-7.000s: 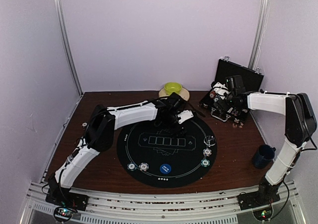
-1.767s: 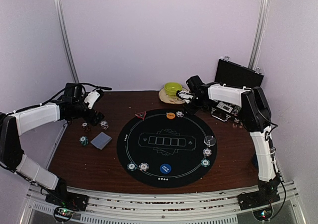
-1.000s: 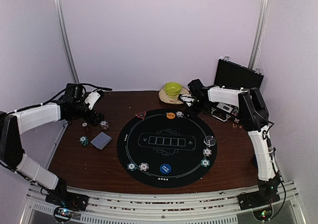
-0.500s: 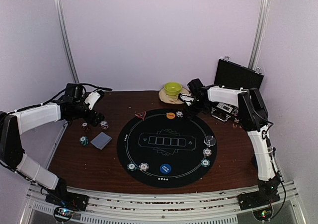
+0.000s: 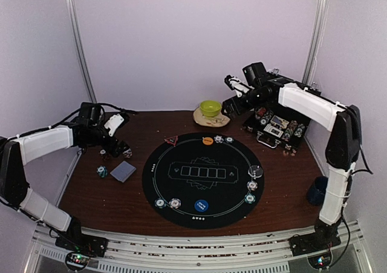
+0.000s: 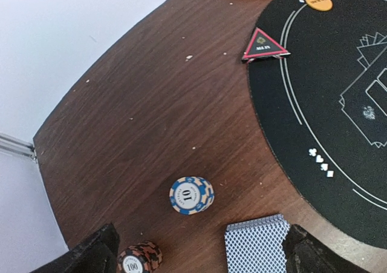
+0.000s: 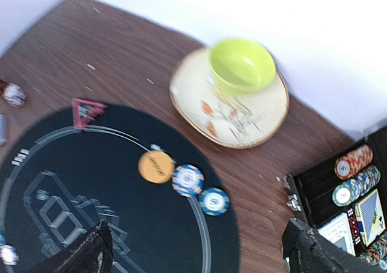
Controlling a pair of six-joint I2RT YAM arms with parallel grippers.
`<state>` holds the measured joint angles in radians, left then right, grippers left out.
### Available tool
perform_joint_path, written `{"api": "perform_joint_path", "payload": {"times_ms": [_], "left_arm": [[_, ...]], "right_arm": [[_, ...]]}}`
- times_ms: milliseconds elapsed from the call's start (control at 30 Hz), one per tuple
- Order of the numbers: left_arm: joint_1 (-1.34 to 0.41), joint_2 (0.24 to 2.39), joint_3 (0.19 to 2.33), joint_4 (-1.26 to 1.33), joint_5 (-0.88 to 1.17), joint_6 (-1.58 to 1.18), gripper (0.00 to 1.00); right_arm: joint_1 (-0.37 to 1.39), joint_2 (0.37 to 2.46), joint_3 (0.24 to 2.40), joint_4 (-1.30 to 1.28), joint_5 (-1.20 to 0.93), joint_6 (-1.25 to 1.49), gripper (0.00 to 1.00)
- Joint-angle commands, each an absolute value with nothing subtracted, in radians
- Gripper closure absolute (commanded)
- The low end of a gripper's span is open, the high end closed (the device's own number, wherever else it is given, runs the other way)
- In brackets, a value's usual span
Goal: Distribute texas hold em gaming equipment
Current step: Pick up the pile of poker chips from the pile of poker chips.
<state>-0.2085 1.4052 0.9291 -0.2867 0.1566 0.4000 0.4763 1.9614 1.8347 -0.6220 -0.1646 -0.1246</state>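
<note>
Mat (image 5: 181, 188) centre open, poker chips (image 5: 175, 203) along its rim, card deck (image 5: 123, 171) left, chip case (image 5: 279, 126) far right

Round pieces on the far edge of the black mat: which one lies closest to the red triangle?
The lettered orange disc; the blue-and-white chip and the green-edged chip lie farther along.

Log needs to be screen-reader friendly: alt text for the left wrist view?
Open left tool over a brown table, above a blue-and-orange 10 chip, a short chip stack marked 100 and a blue-backed card deck. At right, a red triangle marker straddles the edge of a black mat.
</note>
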Motion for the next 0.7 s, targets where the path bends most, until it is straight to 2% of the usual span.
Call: {"api": "perform_joint_path", "payload": {"times_ms": [0,133,300,667], "left_arm": [[-0.205,1.435,0.938,-0.344,0.221,0.494,0.02],[-0.200,1.525,0.988,-0.429,0.213,0.520,0.02],[-0.180,1.588,1.026,-0.478,0.201,0.556,0.02],[-0.177,1.670,1.041,-0.472,0.185,0.557,0.02]], "right_arm": [[0.609,1.869,1.732,-0.619,-0.212,0.018,0.00],[0.700,1.791,1.643,-0.578,-0.254,0.101,0.00],[0.730,1.739,1.590,-0.536,-0.285,0.165,0.00],[0.788,1.813,1.668,-0.571,-0.244,0.140,0.00]]}}
